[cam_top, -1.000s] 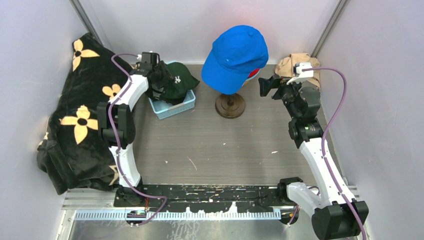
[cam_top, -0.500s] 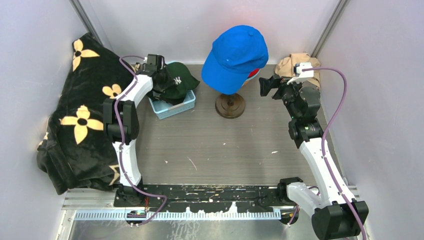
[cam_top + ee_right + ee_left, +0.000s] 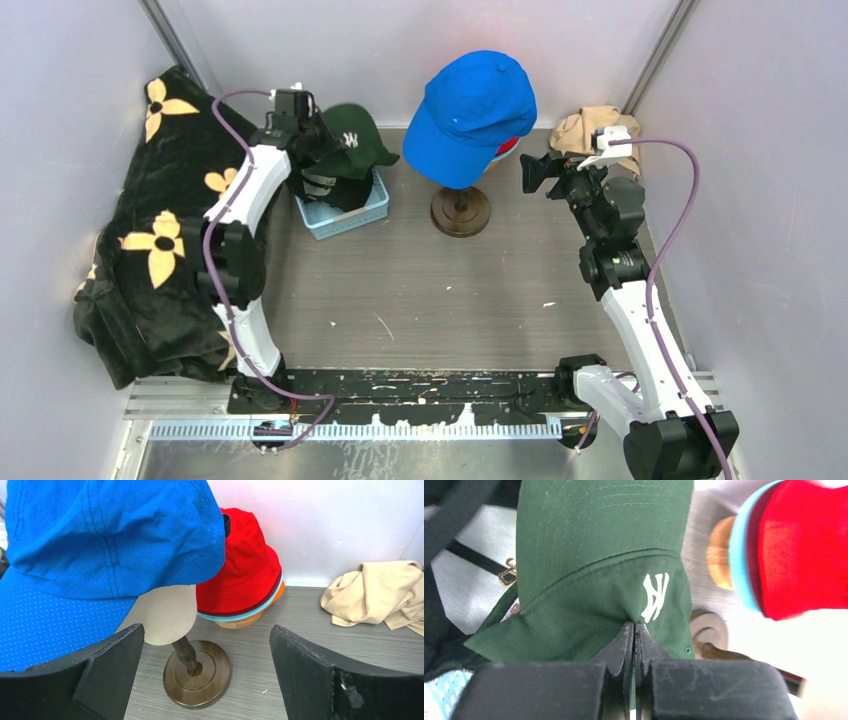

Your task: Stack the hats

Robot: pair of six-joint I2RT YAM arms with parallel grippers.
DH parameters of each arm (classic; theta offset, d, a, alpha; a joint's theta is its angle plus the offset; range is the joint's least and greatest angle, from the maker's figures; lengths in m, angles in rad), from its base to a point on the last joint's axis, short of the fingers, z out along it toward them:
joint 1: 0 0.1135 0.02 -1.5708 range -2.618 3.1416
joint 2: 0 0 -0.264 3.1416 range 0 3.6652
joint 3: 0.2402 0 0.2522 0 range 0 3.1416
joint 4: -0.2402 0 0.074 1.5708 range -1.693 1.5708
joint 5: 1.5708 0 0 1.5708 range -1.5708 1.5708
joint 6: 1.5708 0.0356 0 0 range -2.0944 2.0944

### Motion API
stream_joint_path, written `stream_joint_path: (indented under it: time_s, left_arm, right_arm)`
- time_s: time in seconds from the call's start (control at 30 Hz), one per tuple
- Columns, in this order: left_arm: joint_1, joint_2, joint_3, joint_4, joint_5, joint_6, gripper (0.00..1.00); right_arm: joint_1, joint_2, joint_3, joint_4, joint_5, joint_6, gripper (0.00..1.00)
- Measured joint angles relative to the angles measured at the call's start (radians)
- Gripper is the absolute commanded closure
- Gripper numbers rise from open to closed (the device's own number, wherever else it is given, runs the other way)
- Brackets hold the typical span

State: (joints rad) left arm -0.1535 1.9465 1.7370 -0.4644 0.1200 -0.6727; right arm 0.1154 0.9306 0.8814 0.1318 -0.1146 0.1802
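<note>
Left gripper (image 3: 634, 630) pinching green cap (image 3: 594, 555), up left of stand (image 3: 197, 675). Right gripper (image 3: 533, 172) wide open, just right of stand. Blue cap (image 3: 470, 110) on stand, red hat (image 3: 240, 570) behind.

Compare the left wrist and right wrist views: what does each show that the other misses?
Left wrist only: the green NY cap pinched in the shut left fingers, plus a corner of the light blue basket. Right wrist only: the blue cap on the cream head form, the beige rag, and the open right fingers, holding nothing. Both: the red bucket hat with a teal rim beneath, and the wooden stand base.
</note>
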Motion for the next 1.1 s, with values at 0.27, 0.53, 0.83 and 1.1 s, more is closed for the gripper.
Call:
stream_joint_path:
  time_s: [0.27, 0.53, 0.83, 1.1]
  left_arm:
    - [-0.002, -0.208, 0.095, -0.019, 0.005, -0.031, 1.00]
    - [-0.012, -0.317, 0.104, -0.040, 0.004, -0.071, 1.00]
    - [-0.037, -0.372, 0.181, -0.096, 0.029, -0.110, 1.00]
    - [-0.058, -0.433, 0.353, -0.172, 0.103, -0.120, 1.00]
  right_arm:
    - [0.000, -0.030, 0.021, -0.037, -0.002, 0.002, 0.00]
    - [0.000, -0.079, 0.095, -0.087, -0.010, 0.008, 0.01]
    - [0.000, -0.112, 0.194, -0.124, -0.082, 0.045, 0.03]
    - [0.000, -0.078, 0.322, -0.161, -0.192, 0.086, 0.03]
